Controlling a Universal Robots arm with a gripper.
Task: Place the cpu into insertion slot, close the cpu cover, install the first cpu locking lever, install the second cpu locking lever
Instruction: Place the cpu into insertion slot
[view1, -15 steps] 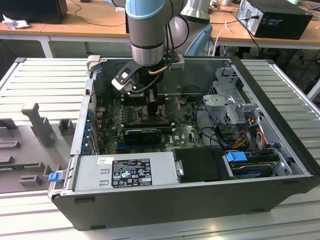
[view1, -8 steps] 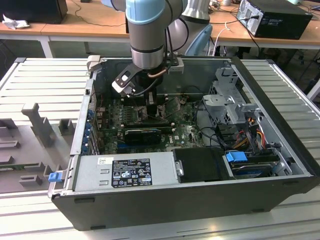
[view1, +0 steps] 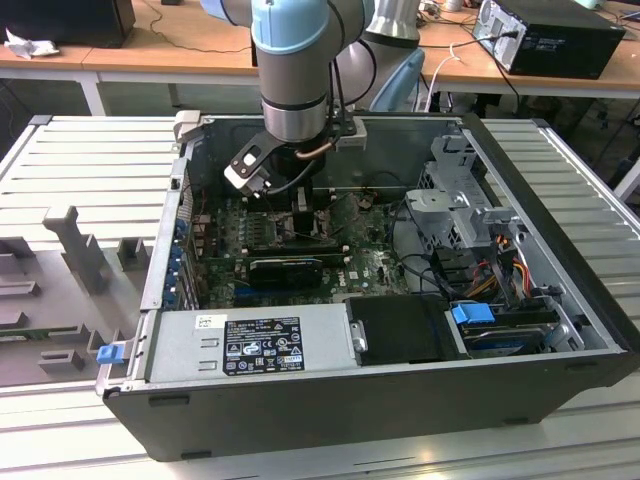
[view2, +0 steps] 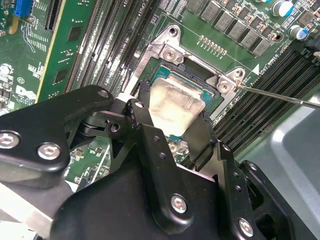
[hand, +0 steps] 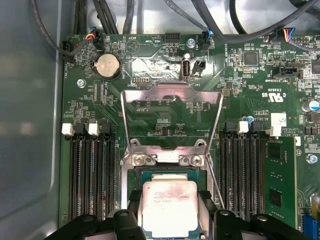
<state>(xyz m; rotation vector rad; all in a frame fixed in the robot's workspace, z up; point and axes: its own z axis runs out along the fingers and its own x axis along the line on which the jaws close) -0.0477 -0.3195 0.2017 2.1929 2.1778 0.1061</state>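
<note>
Gripper (view2: 172, 111) pinches cpu (hand: 170, 207) by two edges, low over slot (view2: 197, 76); cover (hand: 172, 91) stands open. Tilt or offset on release could misseat it.

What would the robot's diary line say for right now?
gripper shut on the cpu | cpu at the insertion slot, seating unclear | cpu cover raised open

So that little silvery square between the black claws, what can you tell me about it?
The cpu is a small flat square chip: a pale, scuffed silver-beige metal face on a green base. It lies level over the insertion slot, whose cpu cover stands open; whether it is fully seated I cannot tell. The gripper's black fingers clamp two opposite edges.
</note>
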